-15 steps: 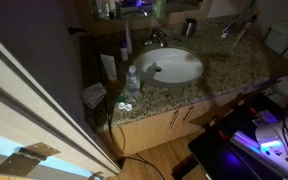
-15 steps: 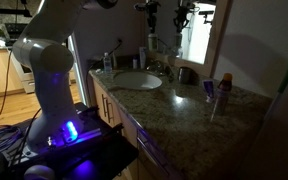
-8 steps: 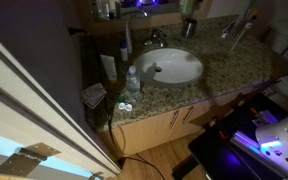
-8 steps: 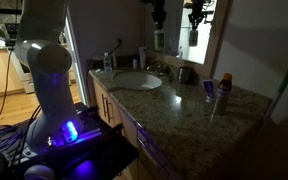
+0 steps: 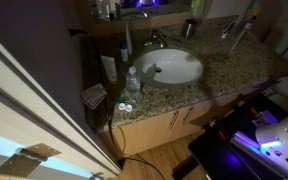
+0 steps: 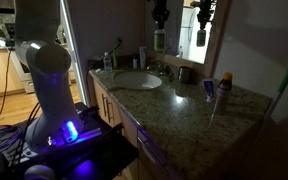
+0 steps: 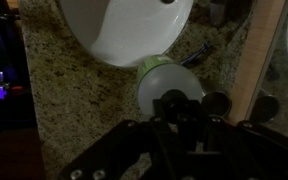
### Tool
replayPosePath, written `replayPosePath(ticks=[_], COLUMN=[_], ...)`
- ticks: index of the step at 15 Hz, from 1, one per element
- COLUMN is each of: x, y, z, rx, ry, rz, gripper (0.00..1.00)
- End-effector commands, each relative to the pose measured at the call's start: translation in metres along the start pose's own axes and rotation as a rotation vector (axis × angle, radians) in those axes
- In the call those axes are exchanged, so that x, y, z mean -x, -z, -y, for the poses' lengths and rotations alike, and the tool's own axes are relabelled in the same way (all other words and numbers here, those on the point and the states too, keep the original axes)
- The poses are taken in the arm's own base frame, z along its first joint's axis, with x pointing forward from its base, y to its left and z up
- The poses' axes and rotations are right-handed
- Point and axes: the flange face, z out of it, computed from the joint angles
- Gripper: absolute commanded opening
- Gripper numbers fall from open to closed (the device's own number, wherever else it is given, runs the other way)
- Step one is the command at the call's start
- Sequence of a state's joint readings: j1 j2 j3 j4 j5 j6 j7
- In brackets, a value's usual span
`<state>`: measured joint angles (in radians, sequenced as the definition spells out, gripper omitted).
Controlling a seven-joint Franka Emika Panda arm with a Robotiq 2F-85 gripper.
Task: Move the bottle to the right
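The bottle (image 6: 159, 40), small and pale greenish-white, hangs in the air above the back of the sink (image 6: 136, 80), held from above by my gripper (image 6: 160, 22). In the wrist view the bottle (image 7: 156, 82) shows as a pale round shape under the dark jaws, and my gripper (image 7: 174, 106) is shut on it, over the granite behind the basin (image 7: 124, 30). In an exterior view the bottle (image 5: 197, 6) is barely seen at the top edge.
A grey metal cup (image 6: 185, 74) stands on the counter by the mirror (image 6: 206, 45); it also shows in an exterior view (image 5: 189, 27). A clear bottle (image 5: 132, 82) stands at the front left of the sink. The faucet (image 5: 154, 40) is behind the basin. Small containers (image 6: 222, 85) stand farther along the counter.
My gripper has carried the bottle sideways above the counter, away from the faucet and toward the metal cup and mirror. Nothing on the counter has moved.
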<state>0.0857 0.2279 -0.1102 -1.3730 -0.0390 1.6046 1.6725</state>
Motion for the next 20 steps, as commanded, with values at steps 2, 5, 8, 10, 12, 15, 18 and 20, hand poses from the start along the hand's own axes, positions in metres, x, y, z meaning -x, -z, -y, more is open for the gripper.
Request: replayPosePath(ticks=[2, 5, 8, 10, 12, 15, 18, 20], x=[0.003, -0.024, -0.066, -0.094, -0.122, -0.158, -0.168, -0.176], y=[-0.010, -0.034, -0.040, -0.045, -0.051, -0.068, -0.072, -0.076], z=[0.006, -0.009, -0.037, -0.059, -0.085, -0.128, -0.125, -0.137], rx=[0.005, -0.010, -0.037, -0.044, -0.037, -0.028, 0.013, 0.022], ry=[-0.013, -0.092, -0.233, -0.357, -0.478, -0.655, -0.691, -0.709], rz=[-0.013, -0.048, -0.072, -0.047, -0.030, -0.017, -0.027, -0.024], gripper=[0.07, 0.07, 0.07, 0.07, 0.07, 0.07, 0.07, 0.30])
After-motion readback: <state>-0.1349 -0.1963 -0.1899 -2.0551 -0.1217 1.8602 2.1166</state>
